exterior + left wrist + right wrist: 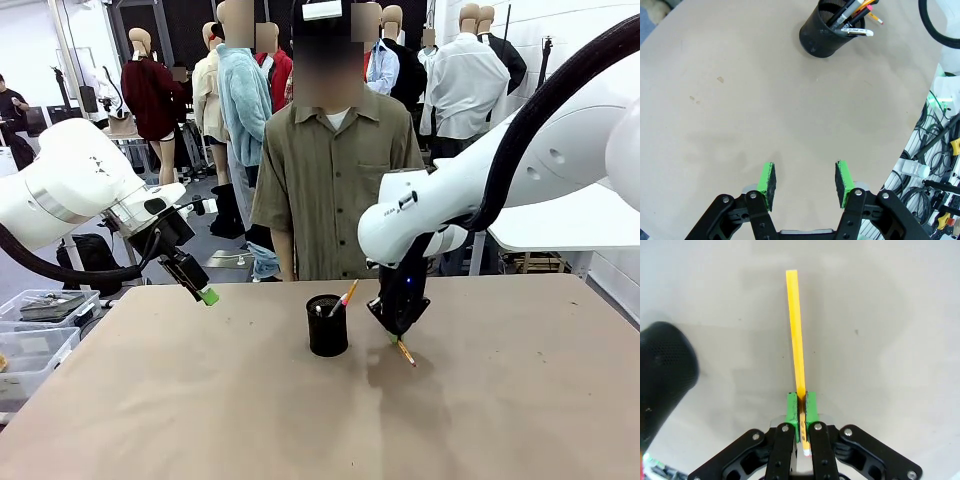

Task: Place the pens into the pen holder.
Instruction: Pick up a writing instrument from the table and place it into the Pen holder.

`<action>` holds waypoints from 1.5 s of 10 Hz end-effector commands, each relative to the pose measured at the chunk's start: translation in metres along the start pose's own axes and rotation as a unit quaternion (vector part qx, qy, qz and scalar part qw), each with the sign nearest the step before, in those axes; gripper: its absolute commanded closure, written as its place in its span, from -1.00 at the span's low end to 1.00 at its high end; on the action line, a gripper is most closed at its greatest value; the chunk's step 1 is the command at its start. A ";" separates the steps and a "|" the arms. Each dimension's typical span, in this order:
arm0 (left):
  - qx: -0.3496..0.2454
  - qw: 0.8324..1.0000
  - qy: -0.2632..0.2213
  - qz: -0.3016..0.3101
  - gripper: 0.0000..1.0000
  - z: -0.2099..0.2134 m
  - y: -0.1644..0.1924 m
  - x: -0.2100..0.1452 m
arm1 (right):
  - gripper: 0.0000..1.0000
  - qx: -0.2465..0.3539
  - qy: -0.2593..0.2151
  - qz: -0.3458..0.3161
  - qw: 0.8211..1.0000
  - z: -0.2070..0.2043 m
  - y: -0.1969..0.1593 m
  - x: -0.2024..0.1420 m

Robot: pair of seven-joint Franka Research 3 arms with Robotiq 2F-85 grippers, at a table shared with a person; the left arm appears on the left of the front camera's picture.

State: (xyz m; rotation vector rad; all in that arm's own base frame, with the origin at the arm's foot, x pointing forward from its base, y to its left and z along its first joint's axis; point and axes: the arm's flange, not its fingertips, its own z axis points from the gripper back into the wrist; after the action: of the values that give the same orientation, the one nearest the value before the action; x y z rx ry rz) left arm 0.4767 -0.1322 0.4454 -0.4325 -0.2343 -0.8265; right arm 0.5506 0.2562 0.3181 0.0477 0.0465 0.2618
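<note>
The black mesh pen holder [327, 326] stands at the table's middle with an orange pen [346, 297] and a dark one leaning out of it. Just to its right, my right gripper [397, 335] points down at the table, shut on the yellow-orange pencil [404, 351], whose end is low over the tabletop. In the right wrist view the pencil [796, 330] runs straight out from between the green pads of the right gripper [801, 410], with the holder [662, 375] beside it. My left gripper [207, 296] hangs open and empty at the left; its own view shows the left gripper [805, 184] and the holder [827, 35] with pens [852, 12].
A person [335, 170] stands at the far edge, behind the holder, hands out of sight. Clear plastic bins [40, 320] sit off the table's left side. Cables and bottles [935, 165] lie beyond the table edge in the left wrist view.
</note>
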 end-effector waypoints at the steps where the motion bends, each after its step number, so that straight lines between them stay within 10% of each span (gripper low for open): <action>1: -0.003 1.000 0.000 -0.006 -0.26 0.002 0.001 -0.001 | 1.00 0.055 -0.036 0.027 0.997 0.024 -0.019 -0.015; 7: -0.003 1.000 0.000 -0.006 -0.26 0.002 0.001 -0.001 | 1.00 0.143 -0.206 0.189 0.949 0.099 -0.071 -0.046; 12: -0.003 1.000 0.000 -0.006 -0.26 0.002 0.001 -0.001 | 1.00 0.169 -0.475 0.226 0.834 0.144 -0.079 -0.064; 15: -0.003 1.000 0.000 -0.006 -0.26 0.002 0.001 -0.001 | 1.00 0.216 -0.532 0.297 0.763 0.154 -0.060 -0.063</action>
State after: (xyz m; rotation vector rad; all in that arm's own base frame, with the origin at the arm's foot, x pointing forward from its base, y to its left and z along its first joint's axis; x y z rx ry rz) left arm 0.4768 -0.1320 0.4455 -0.4326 -0.2345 -0.8262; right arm 0.5179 0.1767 0.5002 0.5895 -1.0607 0.7435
